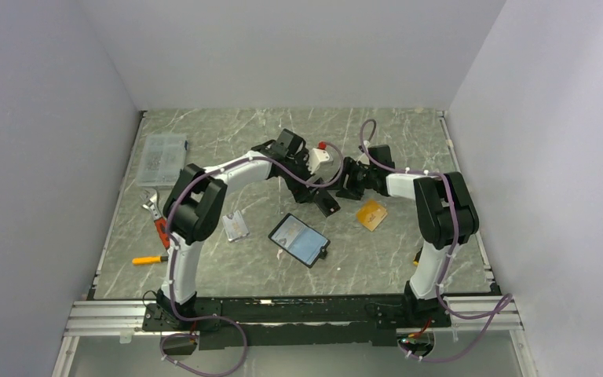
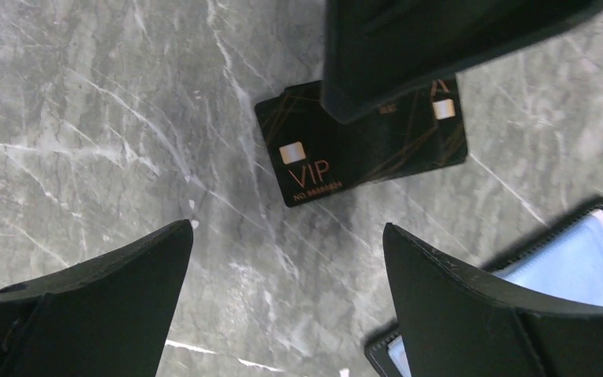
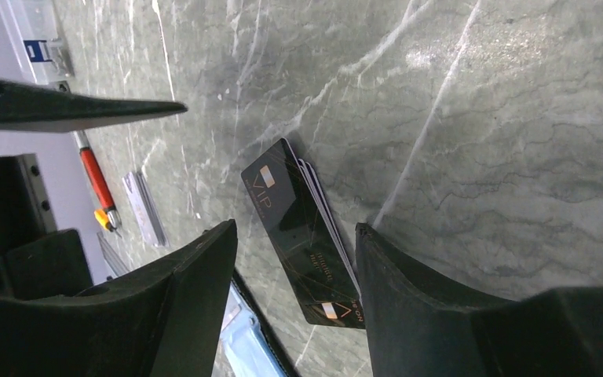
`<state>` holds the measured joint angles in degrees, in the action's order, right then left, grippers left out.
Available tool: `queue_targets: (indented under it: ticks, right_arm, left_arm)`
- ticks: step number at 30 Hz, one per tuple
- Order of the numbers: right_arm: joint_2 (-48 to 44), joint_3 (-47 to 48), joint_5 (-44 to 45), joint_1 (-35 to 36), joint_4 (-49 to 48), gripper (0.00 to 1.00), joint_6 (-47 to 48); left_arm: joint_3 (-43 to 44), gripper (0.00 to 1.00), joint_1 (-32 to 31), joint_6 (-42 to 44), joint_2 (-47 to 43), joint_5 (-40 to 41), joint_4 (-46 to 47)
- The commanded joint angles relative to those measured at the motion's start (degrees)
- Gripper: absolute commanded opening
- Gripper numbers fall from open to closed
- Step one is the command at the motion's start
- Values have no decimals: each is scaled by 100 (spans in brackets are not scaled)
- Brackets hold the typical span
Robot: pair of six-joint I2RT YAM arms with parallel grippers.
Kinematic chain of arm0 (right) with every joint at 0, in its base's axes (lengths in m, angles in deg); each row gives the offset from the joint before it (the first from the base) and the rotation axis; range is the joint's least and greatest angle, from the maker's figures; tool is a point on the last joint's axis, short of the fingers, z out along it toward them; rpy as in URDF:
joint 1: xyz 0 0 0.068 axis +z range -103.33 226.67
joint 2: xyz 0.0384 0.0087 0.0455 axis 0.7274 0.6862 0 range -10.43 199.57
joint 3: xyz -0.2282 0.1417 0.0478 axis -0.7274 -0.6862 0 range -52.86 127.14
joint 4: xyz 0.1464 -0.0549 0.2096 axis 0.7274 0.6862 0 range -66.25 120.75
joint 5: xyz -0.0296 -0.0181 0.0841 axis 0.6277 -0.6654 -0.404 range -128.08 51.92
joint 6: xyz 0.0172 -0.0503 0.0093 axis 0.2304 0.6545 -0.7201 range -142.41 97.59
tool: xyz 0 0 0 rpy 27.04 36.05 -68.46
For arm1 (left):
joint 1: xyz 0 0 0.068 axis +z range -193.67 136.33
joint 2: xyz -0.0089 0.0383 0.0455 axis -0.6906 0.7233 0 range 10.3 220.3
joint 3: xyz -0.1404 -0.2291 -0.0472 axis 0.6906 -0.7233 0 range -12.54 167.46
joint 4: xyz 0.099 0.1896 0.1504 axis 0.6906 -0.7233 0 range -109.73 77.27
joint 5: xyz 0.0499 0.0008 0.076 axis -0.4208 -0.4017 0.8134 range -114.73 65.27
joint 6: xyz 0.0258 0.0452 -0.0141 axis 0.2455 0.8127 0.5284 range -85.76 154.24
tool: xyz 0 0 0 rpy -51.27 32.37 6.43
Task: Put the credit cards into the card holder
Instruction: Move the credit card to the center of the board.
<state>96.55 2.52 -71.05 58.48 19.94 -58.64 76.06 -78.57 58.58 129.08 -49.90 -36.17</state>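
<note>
Marble tabletop (image 1: 243,141) bears black cards (image 3: 283,208), right gripper (image 3: 297,228) straddling them open-jawed, perhaps touching; left gripper (image 2: 288,226) spread.

Robotics lab cell, plain white walls (image 1: 283,55) boxing in my marbled tabletop (image 1: 228,141), aluminium rail (image 1: 98,320) at its edge

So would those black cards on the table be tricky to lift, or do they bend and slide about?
Probably stiff: the black cards lie dead flat with straight edges. Likely slippery: their glossy faces sit slightly fanned in the stack. Being thin and flush on the smooth table, they may skid rather than lift when pinched.
</note>
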Motion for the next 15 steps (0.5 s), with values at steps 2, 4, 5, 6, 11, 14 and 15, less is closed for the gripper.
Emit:
queue_targets:
  ticks: [2, 4, 5, 6, 11, 14, 15]
  right_arm:
    - [92, -334, -56, -19, -162, 59, -61]
    - [54, -531, -84, -10, -264, 58, -128]
    - [27, -623, -97, -13, -330, 58, -167]
    - [-1, -724, -115, -12, -395, 58, -216]
    - [-115, -1155, -225, 28, -690, 57, -425]
    - [-203, -1300, -225, 70, -762, 56, -504]
    - [-229, -1327, -213, 75, -766, 56, -520]
  left_arm:
    - [434, 97, -5, 291, 286, 146, -88]
    - [359, 96, -9, 331, 271, 127, -68]
    - [307, 97, -9, 341, 262, 137, -31]
    - [278, 97, -6, 354, 252, 163, -3]
    - [273, 98, -9, 379, 233, 83, -62]
    - [308, 97, -24, 412, 293, 80, -122]
    - [334, 97, -26, 441, 322, 93, -165]
